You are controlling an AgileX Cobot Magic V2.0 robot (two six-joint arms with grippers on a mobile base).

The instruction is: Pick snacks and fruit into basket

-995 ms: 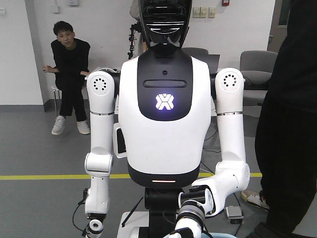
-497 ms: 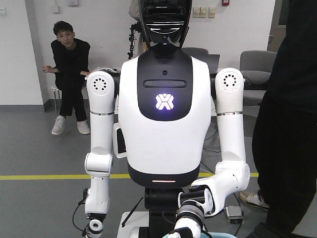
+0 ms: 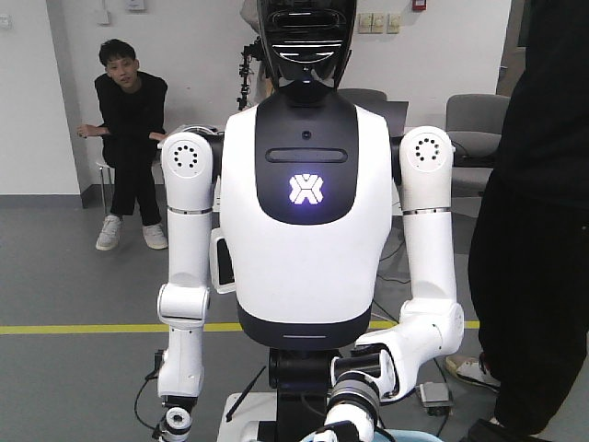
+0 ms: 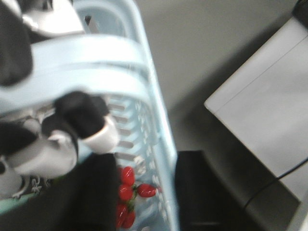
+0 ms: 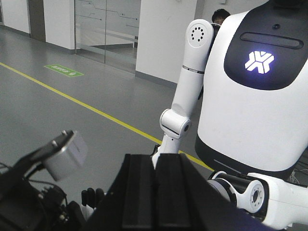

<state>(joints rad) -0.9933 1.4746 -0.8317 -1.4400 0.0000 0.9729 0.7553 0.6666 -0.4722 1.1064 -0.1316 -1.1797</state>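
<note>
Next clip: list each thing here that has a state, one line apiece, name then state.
basket: held up off the floor, handle raised.
mint-green pouch: inside the basket, berry window facing up.
left pincer: at the basket handle, blurred; open or shut unclear.
right pincer: closed; wrist camera faces the robot's torso.
chest logo: lit.
seated man: sitting, arms apart.

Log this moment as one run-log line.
left gripper: state unclear, over pale light-blue plastic basket | red berries inside basket | right gripper: closed
</note>
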